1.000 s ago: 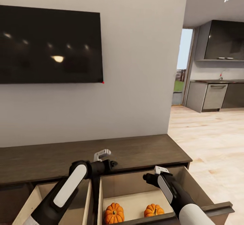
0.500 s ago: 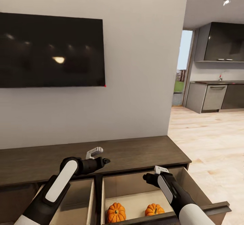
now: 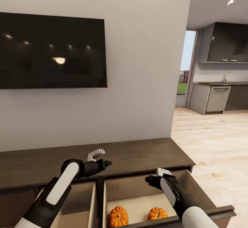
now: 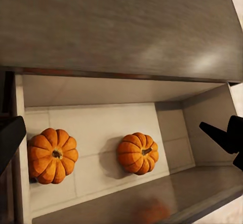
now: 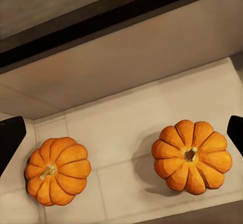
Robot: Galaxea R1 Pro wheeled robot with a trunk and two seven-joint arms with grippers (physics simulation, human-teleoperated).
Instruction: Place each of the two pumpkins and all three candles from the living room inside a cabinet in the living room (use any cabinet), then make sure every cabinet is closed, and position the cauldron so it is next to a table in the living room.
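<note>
Cabinet: long, low, dark-brown wood-grain TV unit against a plain wall; two drawers pulled out, insides pale beige.
Pumpkins: two, bright orange, ribbed, short-stemmed, both on the floor of the right-hand drawer; left pumpkin and right pumpkin sit apart.
Left tool: black, over the cabinet's top surface, holding nothing; fingertips wide apart.
Right tool: above the pumpkin drawer, fingertips wide apart, empty.
Television: glossy black, wall-mounted.
</note>
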